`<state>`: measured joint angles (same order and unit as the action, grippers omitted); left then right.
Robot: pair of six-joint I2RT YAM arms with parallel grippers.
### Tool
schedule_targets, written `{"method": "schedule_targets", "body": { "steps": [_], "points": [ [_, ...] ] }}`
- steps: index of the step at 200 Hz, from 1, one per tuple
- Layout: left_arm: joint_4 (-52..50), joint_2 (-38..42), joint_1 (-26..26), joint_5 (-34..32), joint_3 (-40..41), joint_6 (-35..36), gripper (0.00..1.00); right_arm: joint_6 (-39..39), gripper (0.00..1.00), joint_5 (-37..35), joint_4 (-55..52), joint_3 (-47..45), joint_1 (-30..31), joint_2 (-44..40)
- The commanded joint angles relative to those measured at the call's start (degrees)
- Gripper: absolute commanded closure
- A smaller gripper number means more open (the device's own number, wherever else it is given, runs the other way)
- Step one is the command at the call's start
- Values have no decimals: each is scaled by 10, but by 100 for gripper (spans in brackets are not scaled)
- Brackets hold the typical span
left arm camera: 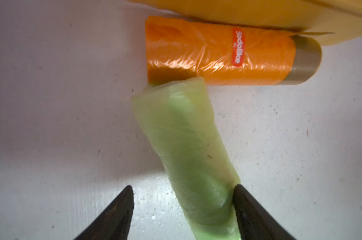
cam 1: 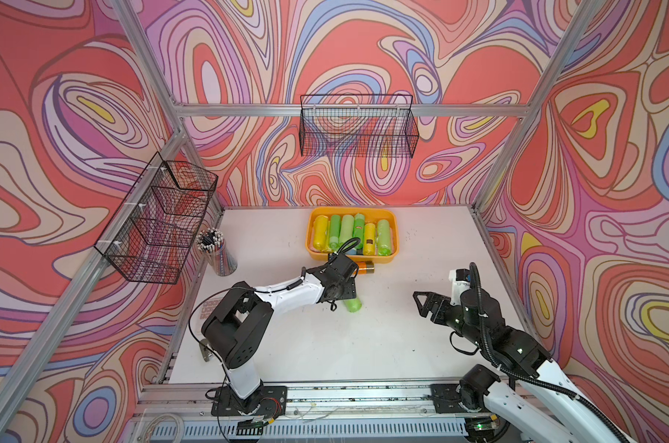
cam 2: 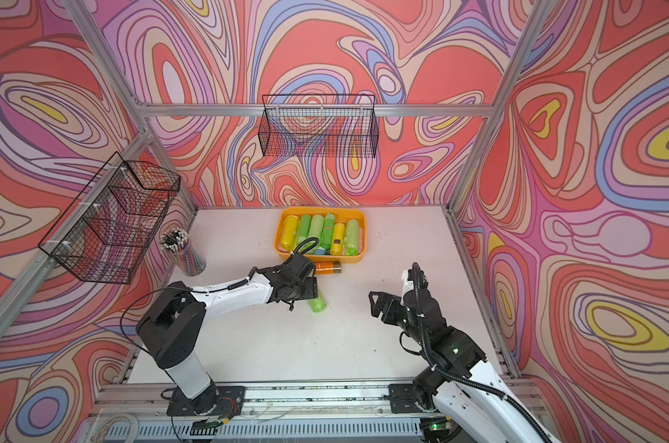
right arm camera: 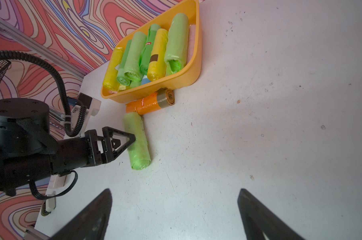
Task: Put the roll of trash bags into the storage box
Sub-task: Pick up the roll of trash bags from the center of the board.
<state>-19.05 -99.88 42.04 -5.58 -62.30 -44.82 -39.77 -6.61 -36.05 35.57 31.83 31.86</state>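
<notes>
A pale green roll of trash bags (left arm camera: 186,145) lies on the white table, one end touching an orange roll (left arm camera: 217,56) that rests against the storage box (left arm camera: 259,12). My left gripper (left arm camera: 183,187) is open and straddles the green roll's near end: one finger touches it, and a gap remains at the other. In both top views the left wrist covers most of the green roll (cam 1: 351,305) (cam 2: 317,305). The orange-yellow storage box (cam 1: 350,209) holds several green and yellow rolls. My right gripper (cam 1: 419,303) (right arm camera: 175,190) is open over bare table, apart from everything.
A cup of pencils (cam 1: 218,251) stands at the table's left edge. Black wire baskets hang on the left wall (cam 1: 160,218) and back wall (cam 1: 358,126). Aluminium frame posts border the table. A small printed card (cam 1: 208,307) lies under the left arm.
</notes>
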Motion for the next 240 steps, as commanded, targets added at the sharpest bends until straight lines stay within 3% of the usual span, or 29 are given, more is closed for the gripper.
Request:
{"method": "schedule_targets", "body": {
  "steps": [1, 34, 138, 240],
  "points": [
    [-9, -18, -4, -3, -8, 3, 29, -8, 3, -7, -9, -4, 1, 4],
    [0, -25, -4, 20, -9, 10, 35, -11, 3, -6, -1, -6, 0, 11],
    [23, -48, -4, 44, -13, 15, 38, -20, 3, 9, 15, -3, 0, 27],
    [35, -31, -3, 70, -14, 15, 55, -23, 4, 16, 21, -13, 0, 30]
  ]
}}
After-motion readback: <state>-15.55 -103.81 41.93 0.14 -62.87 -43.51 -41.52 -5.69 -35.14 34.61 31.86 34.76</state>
